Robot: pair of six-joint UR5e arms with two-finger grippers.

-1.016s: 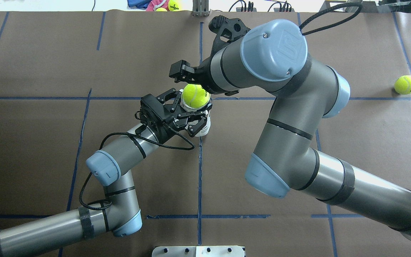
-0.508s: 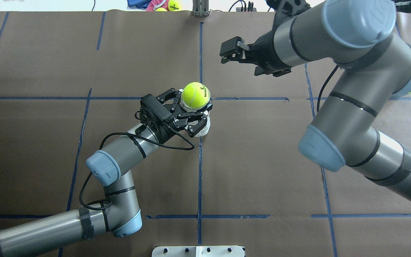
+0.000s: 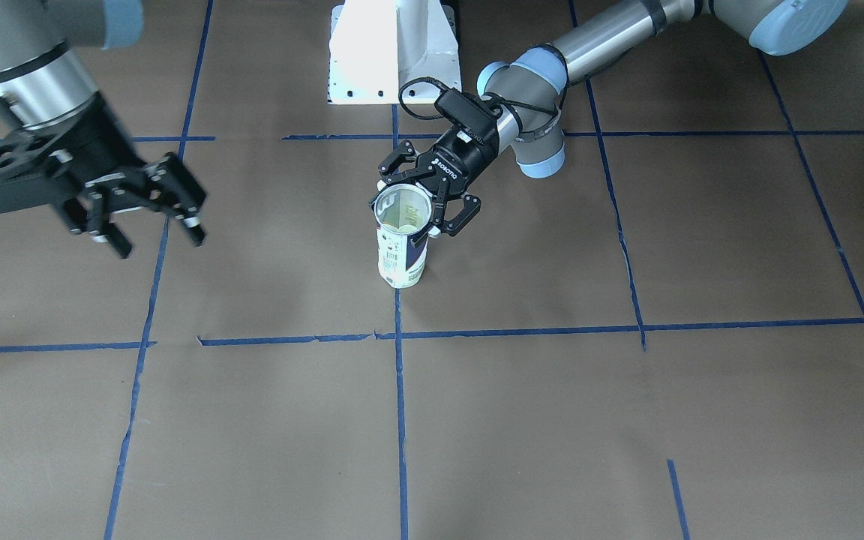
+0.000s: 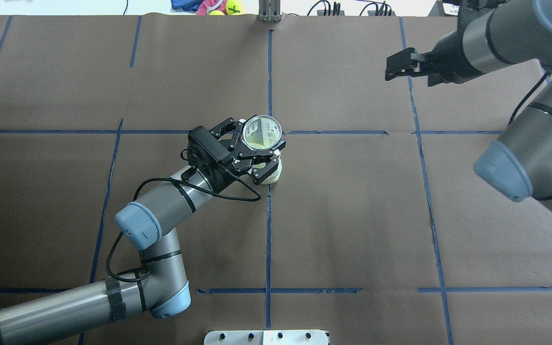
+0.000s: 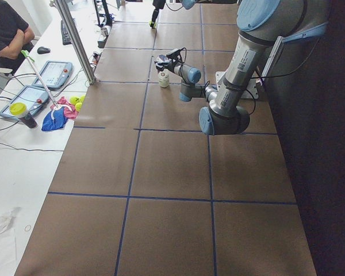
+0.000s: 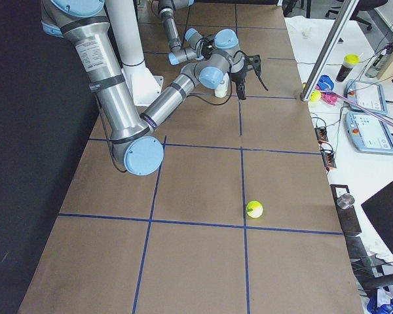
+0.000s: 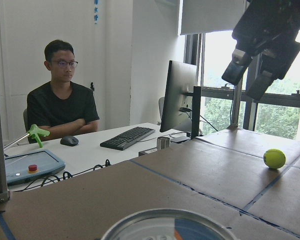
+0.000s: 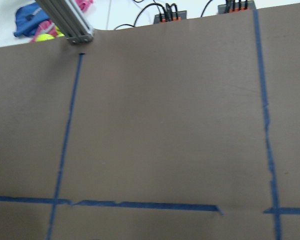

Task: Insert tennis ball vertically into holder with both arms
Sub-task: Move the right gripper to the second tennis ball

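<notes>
The holder [image 4: 270, 125] stands upright on the tabletop [image 4: 352, 215], and the tennis ball [image 4: 270, 177] sits low inside it. The left tool [image 4: 256, 152] is open around its upper part. The right tool [image 4: 400, 65] hangs open and empty at 2 o'clock, well apart.

The holder [image 4: 261, 130] stands upright near the middle of the bench [image 4: 352, 215], with the fingers [image 4: 260, 171] of the left gripper [image 4: 259, 146] on either side of its upper part. The tennis ball [image 4: 270, 177] seems to lie low inside it, though the wall blurs it. The right gripper [image 4: 398, 67] hangs well apart, over the far right. A loose ball [image 6: 254, 209] lies nearer the bench's right end.
</notes>
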